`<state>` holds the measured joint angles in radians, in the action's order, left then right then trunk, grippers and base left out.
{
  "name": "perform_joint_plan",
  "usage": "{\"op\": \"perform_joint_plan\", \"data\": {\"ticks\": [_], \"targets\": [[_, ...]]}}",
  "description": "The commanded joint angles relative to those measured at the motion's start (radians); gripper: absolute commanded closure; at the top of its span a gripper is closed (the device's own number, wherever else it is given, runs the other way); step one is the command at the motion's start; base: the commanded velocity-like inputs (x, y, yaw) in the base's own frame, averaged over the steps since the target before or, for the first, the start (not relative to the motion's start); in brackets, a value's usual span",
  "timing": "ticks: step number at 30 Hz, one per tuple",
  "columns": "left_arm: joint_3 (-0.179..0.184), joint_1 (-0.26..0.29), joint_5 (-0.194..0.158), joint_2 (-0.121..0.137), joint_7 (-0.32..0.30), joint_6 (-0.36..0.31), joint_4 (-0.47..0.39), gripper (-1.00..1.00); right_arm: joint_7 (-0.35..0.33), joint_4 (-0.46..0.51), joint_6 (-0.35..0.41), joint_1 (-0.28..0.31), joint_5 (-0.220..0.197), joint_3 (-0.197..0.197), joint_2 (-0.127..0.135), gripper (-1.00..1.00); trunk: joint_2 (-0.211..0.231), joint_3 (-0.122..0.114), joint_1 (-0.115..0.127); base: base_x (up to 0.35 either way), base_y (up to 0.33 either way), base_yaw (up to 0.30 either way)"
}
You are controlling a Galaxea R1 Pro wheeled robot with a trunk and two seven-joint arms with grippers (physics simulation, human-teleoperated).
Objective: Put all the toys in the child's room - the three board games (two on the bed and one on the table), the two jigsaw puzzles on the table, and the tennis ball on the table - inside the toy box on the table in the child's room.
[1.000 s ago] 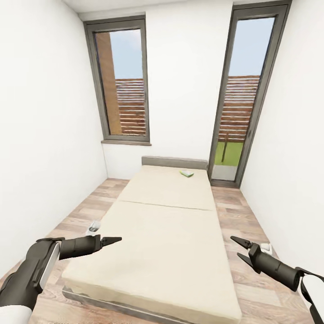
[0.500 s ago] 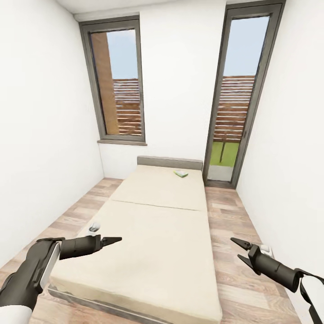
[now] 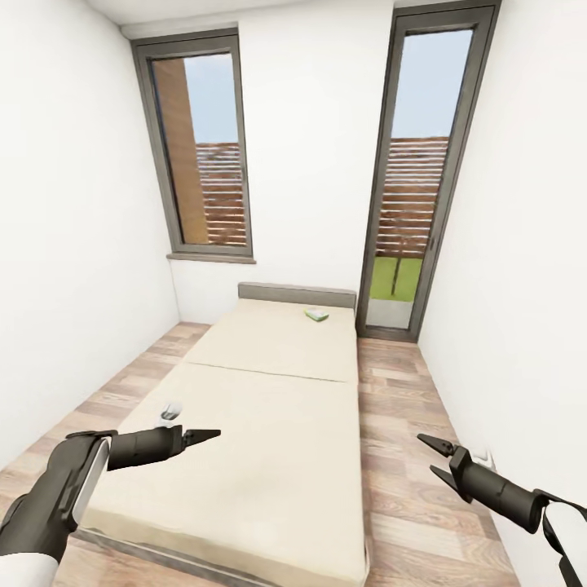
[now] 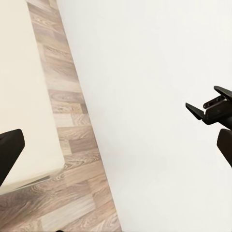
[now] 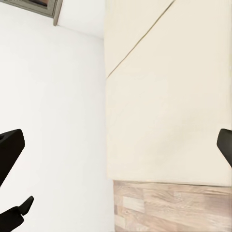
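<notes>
The bed (image 3: 269, 424), a beige mattress on a grey frame, fills the middle of the head view. One small flat green-and-white board game (image 3: 316, 314) lies on it by the grey headboard (image 3: 296, 293). My left gripper (image 3: 204, 435) hovers over the mattress's near left part. Its fingers (image 4: 9, 152) are spread wide and hold nothing. My right gripper (image 3: 434, 457) hangs over the wood floor to the right of the bed, open and holding nothing. The table and the toy box are out of view.
White walls stand close on both sides. A dark-framed window (image 3: 198, 155) and a tall glass door (image 3: 412, 179) are in the far wall. Strips of wood-plank floor (image 3: 399, 424) run along each side of the bed.
The whole picture has shifted left, so the camera has moved; more floor shows to the right of the bed. Both arms hold the same pose in the view.
</notes>
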<state>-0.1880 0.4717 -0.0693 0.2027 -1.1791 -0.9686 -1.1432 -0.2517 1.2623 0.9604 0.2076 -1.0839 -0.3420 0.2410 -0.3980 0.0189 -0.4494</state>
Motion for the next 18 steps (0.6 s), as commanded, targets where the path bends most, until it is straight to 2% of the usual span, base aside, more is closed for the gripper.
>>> {"op": "perform_joint_plan", "data": {"ticks": [1,11,18], "targets": [[-0.001,0.001,-0.003,0.001,-0.001,-0.008,0.000,-1.00,-0.010,-0.001,0.005,0.001,0.009,-0.002,0.000,-1.00,-0.002,0.002,-0.001,0.000,-0.095,0.000],[-0.002,0.001,-0.003,0.001,-0.002,-0.008,0.000,-1.00,-0.011,-0.001,0.008,0.001,0.004,-0.003,0.000,-1.00,-0.002,0.002,-0.001,0.031,-0.063,0.009],[-0.002,0.001,-0.003,0.001,-0.002,-0.007,0.000,-1.00,-0.012,-0.001,0.009,0.001,0.008,-0.003,0.000,-1.00,-0.002,0.002,-0.001,0.177,-0.174,0.184]]}}
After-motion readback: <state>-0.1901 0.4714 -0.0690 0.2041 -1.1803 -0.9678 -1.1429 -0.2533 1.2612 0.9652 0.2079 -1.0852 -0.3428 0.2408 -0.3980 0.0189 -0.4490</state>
